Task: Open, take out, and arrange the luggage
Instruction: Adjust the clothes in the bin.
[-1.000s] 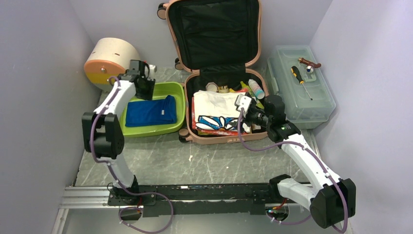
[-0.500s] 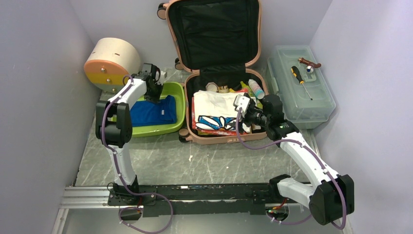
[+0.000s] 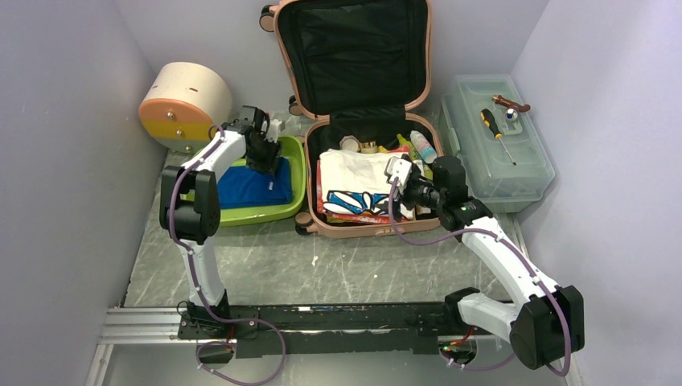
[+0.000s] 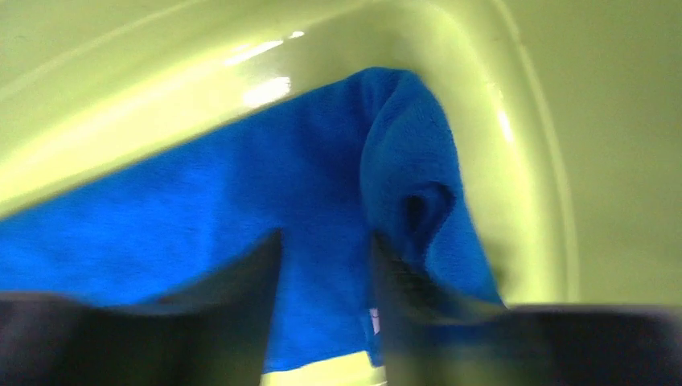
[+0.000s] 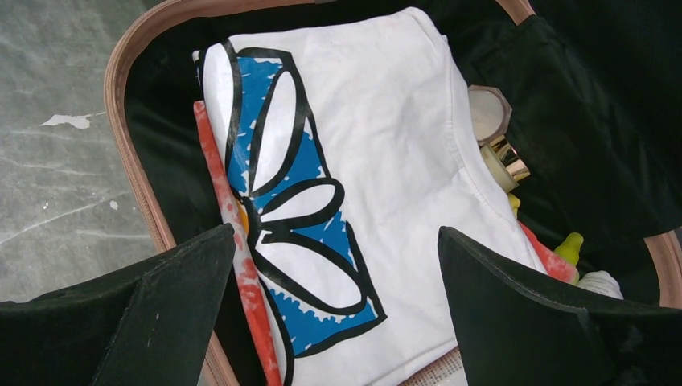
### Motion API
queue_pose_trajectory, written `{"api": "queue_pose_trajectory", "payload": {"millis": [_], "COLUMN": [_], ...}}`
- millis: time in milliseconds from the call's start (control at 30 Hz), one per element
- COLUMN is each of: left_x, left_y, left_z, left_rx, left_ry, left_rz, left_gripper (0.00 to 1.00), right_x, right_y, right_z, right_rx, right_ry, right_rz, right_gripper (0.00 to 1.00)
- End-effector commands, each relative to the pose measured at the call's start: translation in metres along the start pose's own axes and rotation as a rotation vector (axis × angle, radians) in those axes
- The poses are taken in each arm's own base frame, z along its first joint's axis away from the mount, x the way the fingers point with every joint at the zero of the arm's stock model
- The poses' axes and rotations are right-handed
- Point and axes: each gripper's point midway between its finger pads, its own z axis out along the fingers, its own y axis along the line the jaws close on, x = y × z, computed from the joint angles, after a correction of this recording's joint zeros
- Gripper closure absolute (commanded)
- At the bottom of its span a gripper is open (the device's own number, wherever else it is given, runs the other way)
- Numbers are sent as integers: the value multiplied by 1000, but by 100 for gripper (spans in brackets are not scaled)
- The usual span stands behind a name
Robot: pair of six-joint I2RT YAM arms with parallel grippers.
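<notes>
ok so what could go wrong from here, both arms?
1. The left pincer sits low over the folded blue cloth in the green plastic tray, with a raised fold beside one finger. Lifting could snag the cloth and pull it out.
2. The right pincer hangs open over the white T-shirt with blue flower print in the salmon-pink hard-shell suitcase. Gripping it may drag the red-orange item beneath or knock the small jars alongside.
</notes>
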Motion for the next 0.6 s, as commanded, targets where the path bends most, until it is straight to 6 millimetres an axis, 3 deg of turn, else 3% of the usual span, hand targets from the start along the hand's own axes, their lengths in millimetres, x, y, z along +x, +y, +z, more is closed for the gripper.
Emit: {"api": "queue_pose_trajectory", "payload": {"millis": [0,33,67,200,433,567], "left_x": [-14,-15,-18,-29,-41,-39], "left_y": [-46,-56,-62,-61,-35,-47], "left_z": [-30,-36,-42,-52,-52,-59], "left_rx": [248,303,336,315,158,225], "left_ry": [-52,-58,-73,-129,-163,-172], "left_rz": [35,28,20,-10,-46,-18], "left_gripper": [16,3,1,1,1,0], "right_x": [-10,-10,-10,-9,-9,-9], "right_y": [-2,-3,-2,-2,-2,-2], "right_z": [0,0,0,1,1,1], "right_rx": [-9,-9,-11,-15,-16,-16], "right_ry": [-36,-34,-34,-28,-28,-29], "right_rz": [-27,-25,-25,-19,-16,-18], "right_gripper": [0,0,0,0,0,0]}}
